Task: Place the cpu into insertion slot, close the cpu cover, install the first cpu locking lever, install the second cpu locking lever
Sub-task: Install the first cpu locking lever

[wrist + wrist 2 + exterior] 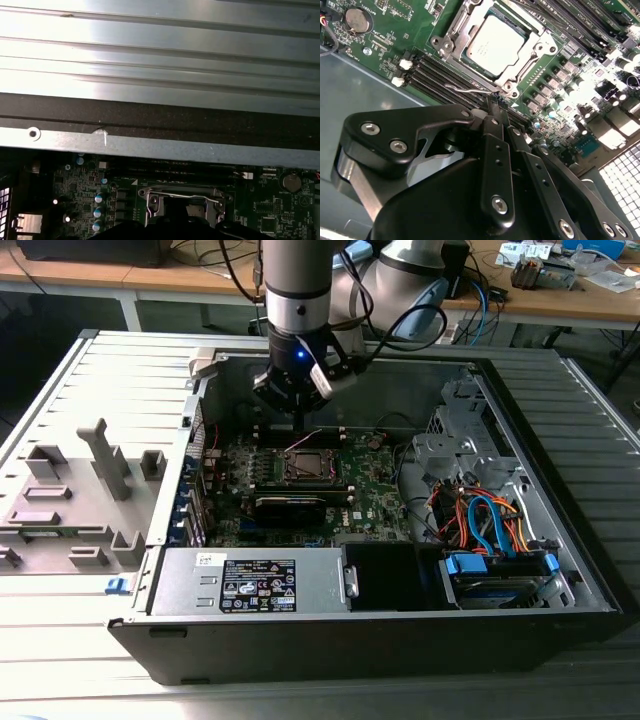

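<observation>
Exterior view: black end effector [292,412] hangs just above the dark-framed square insertion slot [305,466]. Second wrist view: fingers [492,107] clenched together, empty; silver-topped square cpu [496,46] seated just beyond the tips, under silver cpu cover [455,35]. First wrist view: cover [150,200] closed

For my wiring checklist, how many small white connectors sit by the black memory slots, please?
0, in the second wrist view: the small white plastic pieces at the black memory slots' ends are latches; the black gripper may hide some.
</observation>
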{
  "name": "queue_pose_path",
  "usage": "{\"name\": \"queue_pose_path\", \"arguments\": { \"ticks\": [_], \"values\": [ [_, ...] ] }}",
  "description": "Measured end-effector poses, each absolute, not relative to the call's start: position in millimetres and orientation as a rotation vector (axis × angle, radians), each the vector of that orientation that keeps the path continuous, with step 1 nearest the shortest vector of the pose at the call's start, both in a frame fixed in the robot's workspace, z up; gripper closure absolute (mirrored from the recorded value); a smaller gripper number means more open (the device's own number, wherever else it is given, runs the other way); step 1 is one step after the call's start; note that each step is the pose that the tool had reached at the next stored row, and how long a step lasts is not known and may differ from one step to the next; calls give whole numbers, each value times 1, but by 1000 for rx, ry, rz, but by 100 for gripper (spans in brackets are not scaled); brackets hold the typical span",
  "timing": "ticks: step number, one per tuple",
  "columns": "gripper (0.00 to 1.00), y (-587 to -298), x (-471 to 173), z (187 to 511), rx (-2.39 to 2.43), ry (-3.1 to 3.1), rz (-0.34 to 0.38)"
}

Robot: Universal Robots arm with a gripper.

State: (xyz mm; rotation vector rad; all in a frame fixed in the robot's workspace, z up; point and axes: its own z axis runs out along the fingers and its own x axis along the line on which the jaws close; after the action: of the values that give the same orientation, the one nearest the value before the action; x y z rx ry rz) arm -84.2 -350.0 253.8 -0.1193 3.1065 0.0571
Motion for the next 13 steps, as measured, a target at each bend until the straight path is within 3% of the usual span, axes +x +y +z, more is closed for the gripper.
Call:
{"name": "queue_pose_path", "arguments": {
  "ticks": [13],
  "values": [
    [89, -350, -84, 250, -119, 3107, 57]
  ]
}}
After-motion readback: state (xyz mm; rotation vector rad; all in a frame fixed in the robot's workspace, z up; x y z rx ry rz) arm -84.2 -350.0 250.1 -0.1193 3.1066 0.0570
